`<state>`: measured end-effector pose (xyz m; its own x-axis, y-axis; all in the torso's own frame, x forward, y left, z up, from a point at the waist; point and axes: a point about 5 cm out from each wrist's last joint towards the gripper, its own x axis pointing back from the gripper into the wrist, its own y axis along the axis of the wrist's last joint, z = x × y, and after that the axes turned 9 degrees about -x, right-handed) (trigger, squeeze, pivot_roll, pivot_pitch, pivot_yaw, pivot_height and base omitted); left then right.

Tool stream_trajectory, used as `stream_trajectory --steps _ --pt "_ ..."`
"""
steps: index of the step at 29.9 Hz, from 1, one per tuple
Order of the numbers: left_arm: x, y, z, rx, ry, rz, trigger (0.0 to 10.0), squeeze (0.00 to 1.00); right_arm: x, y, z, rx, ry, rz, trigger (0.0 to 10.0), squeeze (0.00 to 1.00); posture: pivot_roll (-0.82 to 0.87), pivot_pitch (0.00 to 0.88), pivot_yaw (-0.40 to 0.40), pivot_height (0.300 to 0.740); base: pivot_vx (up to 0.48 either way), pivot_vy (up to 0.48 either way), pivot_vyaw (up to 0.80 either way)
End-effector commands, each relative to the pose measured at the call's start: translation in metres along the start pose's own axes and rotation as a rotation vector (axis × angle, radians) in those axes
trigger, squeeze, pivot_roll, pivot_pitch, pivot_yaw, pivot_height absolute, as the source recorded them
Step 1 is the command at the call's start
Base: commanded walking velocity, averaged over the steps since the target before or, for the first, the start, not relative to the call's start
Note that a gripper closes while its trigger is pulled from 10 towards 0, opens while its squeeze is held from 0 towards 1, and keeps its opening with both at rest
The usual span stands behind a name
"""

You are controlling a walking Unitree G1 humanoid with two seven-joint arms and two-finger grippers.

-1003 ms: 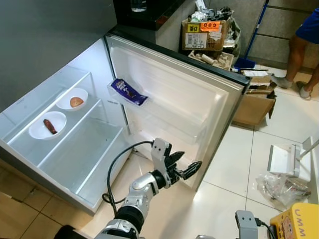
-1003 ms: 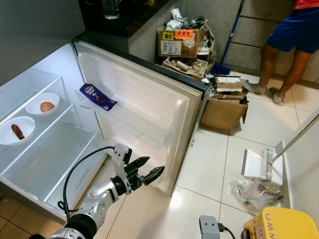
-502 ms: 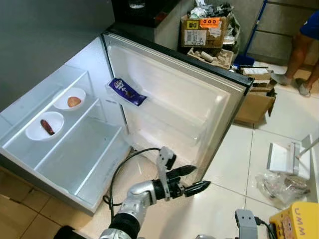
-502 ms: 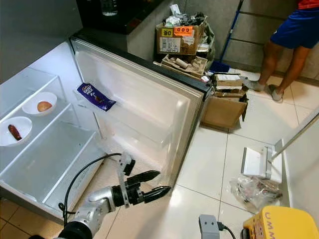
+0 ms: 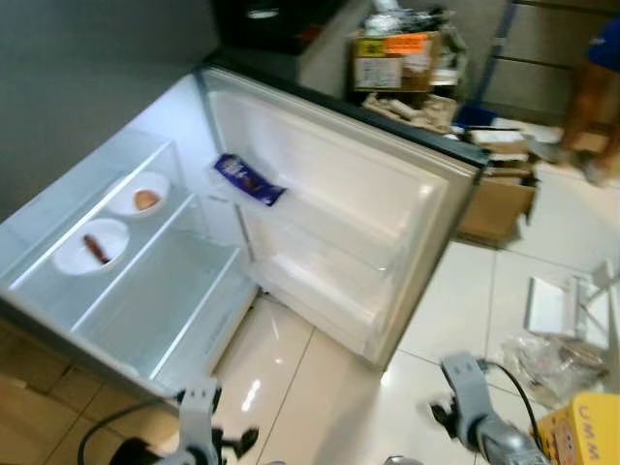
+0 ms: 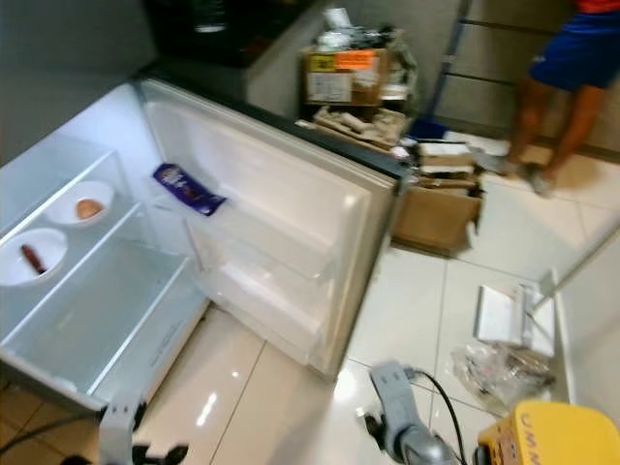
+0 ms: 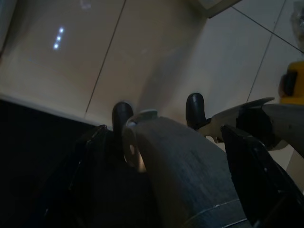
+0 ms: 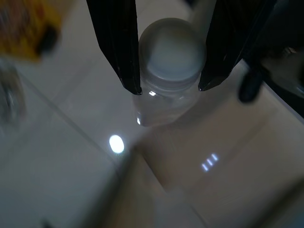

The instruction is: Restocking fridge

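Note:
The fridge [image 5: 126,320] stands open, its door [image 5: 339,223] swung wide. Two white bowls [image 5: 92,247] with food sit on an upper shelf, and a blue packet [image 5: 247,179] lies in a door shelf. In the right wrist view, my right gripper [image 8: 168,89] is shut on a clear bottle [image 8: 168,71] with a pale cap, one finger on each side of its neck. My right wrist [image 5: 465,397] shows low on the right. My left gripper [image 7: 159,108] hangs low over the tiled floor with its fingers apart and nothing between them.
Cardboard boxes [image 5: 402,58] full of clutter stand behind the door, with another box [image 5: 499,203] beside its edge. A person's legs [image 6: 567,68] are at the far right. A plastic bag [image 5: 552,358], a white dustpan [image 5: 552,310] and a yellow box [image 5: 591,431] lie on the floor at right.
My left arm has dropped from in front of the door's lower edge to the bottom of the picture. My right wrist has risen into view. The picture is now blurred.

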<state>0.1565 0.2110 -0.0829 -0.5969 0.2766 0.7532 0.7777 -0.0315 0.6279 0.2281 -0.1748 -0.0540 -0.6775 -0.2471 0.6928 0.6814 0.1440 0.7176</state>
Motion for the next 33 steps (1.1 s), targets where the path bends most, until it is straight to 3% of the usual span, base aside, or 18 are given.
stream_trajectory --steps 1,8,20,26,33 --pt "0.002 -0.013 -0.001 0.036 0.033 0.041 10.0 0.0 0.005 -0.018 0.0 -0.005 0.009 0.06 10.0 0.0 -0.04 0.082 -0.016 0.74 0.0 0.0 0.0" --pt "0.01 -0.031 0.006 0.084 0.149 0.092 10.0 0.0 0.002 -0.008 0.004 0.015 0.065 0.017 10.0 0.0 -0.04 0.079 -0.018 0.74 0.0 0.0 0.0" --pt "-0.005 -0.006 -0.004 0.038 0.131 0.028 10.0 0.0 -0.007 0.011 0.032 0.133 0.244 -0.029 10.0 0.0 -0.04 0.072 -0.023 0.74 0.0 0.0 0.69" --pt "-0.007 -0.005 -0.009 0.014 0.112 0.034 10.0 0.0 -0.004 -0.002 0.029 0.11 0.218 0.015 10.0 0.0 -0.04 0.069 -0.021 0.74 0.0 0.0 0.77" --pt "-0.007 -0.009 -0.011 -0.003 0.109 0.057 10.0 0.0 0.006 -0.03 0.013 0.037 0.105 0.097 10.0 0.0 -0.04 0.06 -0.02 0.74 0.0 0.0 0.77"
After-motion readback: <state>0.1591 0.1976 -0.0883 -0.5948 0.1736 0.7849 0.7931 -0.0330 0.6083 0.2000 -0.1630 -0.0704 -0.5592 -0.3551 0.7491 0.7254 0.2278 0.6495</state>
